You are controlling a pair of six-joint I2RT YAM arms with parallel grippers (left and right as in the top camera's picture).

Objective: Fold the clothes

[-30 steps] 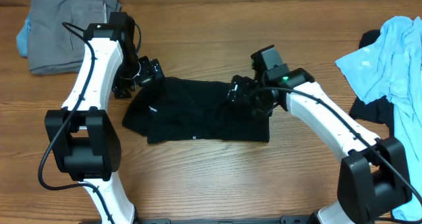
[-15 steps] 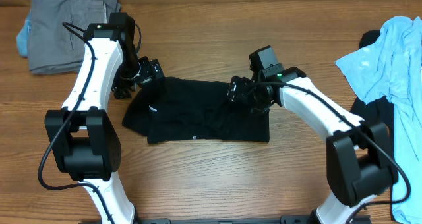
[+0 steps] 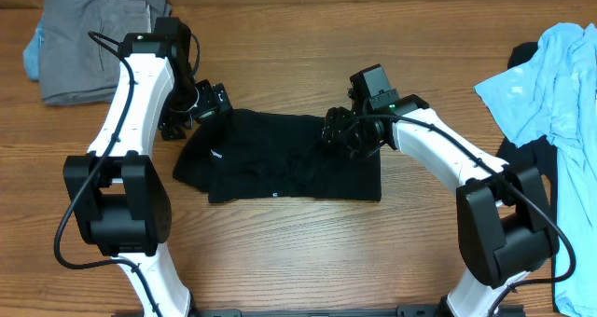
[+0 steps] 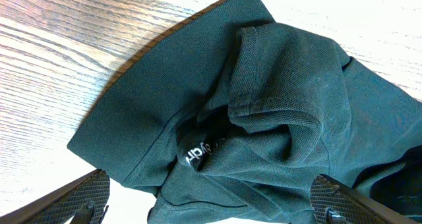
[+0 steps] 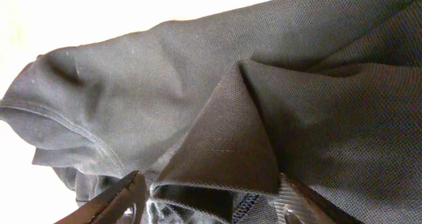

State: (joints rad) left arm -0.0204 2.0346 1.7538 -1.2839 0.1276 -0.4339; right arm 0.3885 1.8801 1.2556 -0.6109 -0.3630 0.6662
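Observation:
A black polo shirt [image 3: 289, 163] lies crumpled and partly folded in the middle of the wooden table. My left gripper [image 3: 210, 103] is at its upper left corner. In the left wrist view its fingers [image 4: 211, 207] are wide open over the shirt's collar area [image 4: 264, 118], holding nothing. My right gripper [image 3: 340, 130] is on the shirt's upper right part. In the right wrist view its fingers [image 5: 211, 201] are open and straddle a raised fold of the black fabric [image 5: 198, 85].
A pile of grey clothes [image 3: 89, 37] lies at the back left corner. A light blue shirt [image 3: 550, 75] lies over a dark garment [image 3: 522, 154] at the right edge. Bare wood lies in front of the black shirt.
My right arm has shifted slightly left, its gripper settling over the shirt's fold. My left arm and the shirt have not visibly moved.

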